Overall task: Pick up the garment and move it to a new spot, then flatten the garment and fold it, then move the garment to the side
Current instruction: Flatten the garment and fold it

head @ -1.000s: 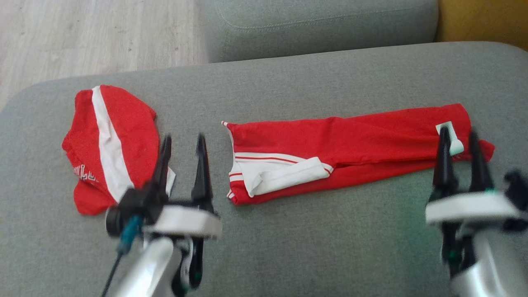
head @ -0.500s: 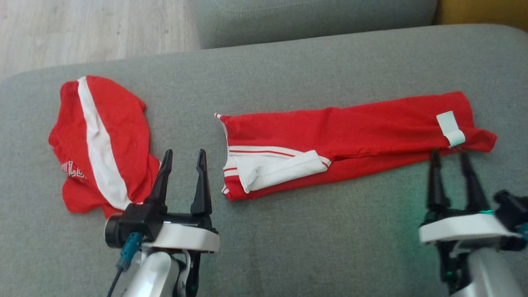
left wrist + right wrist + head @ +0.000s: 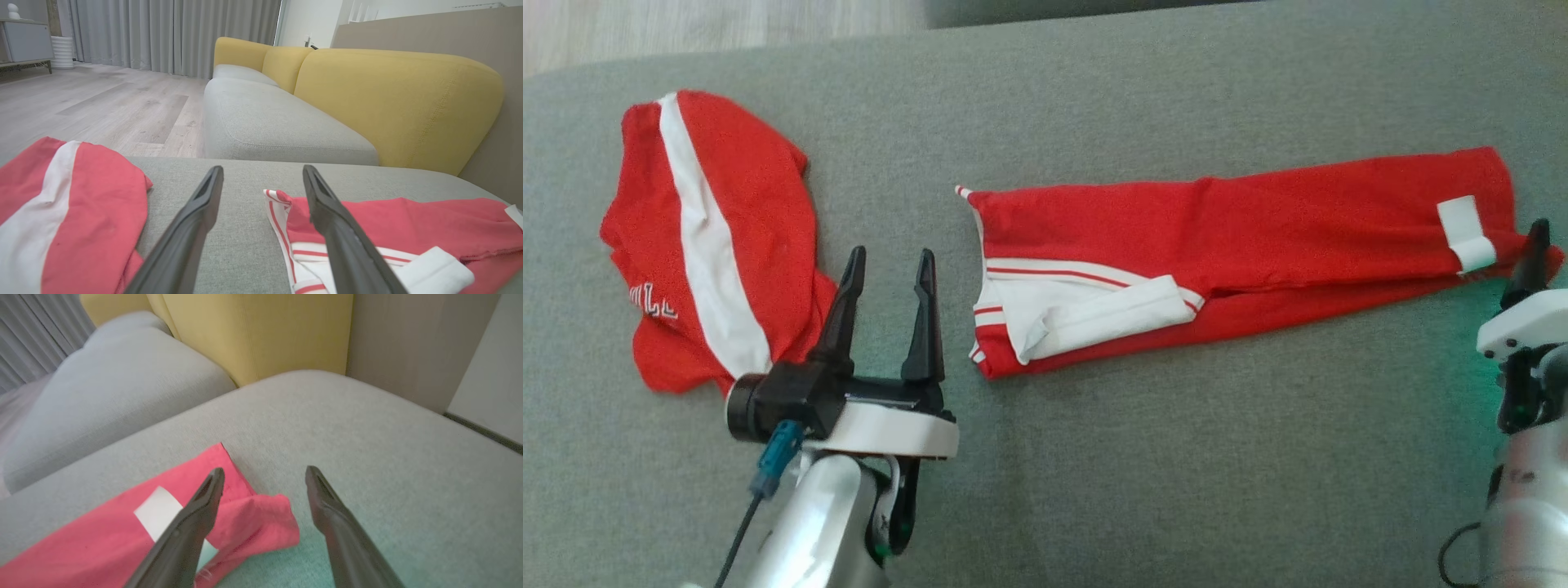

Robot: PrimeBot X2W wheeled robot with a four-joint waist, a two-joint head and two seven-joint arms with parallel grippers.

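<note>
Clothing in red and white lies on the grey sofa seat [image 3: 1176, 457]. The head view gives the whole layout. A long red garment [image 3: 1258, 220] is stretched flat across the middle and right, its white-striped end [image 3: 1086, 318] turned back toward the left and a white label [image 3: 1466, 233] near its right end. A second red garment [image 3: 752, 212] with a broad white band and white lettering [image 3: 654, 302] sits well apart at the left. The left tool [image 3: 890, 251] stands between the two, its fingers spread wide over bare seat, with its left finger crossing the edge of the second garment. From the left wrist the room opens up, with yellow backrests [image 3: 392, 98], a pale wooden floor [image 3: 102, 102] and grey curtains [image 3: 163, 32], and the same two fingers frame the grey gap between the garments. The right tool [image 3: 264, 469] is also spread wide. Its wrist view brings the long garment's right end close. One finger crosses the label, the crumpled red corner lies between the fingers and the other finger is over bare seat. Whether that tool touches the cloth cannot be told.
</note>
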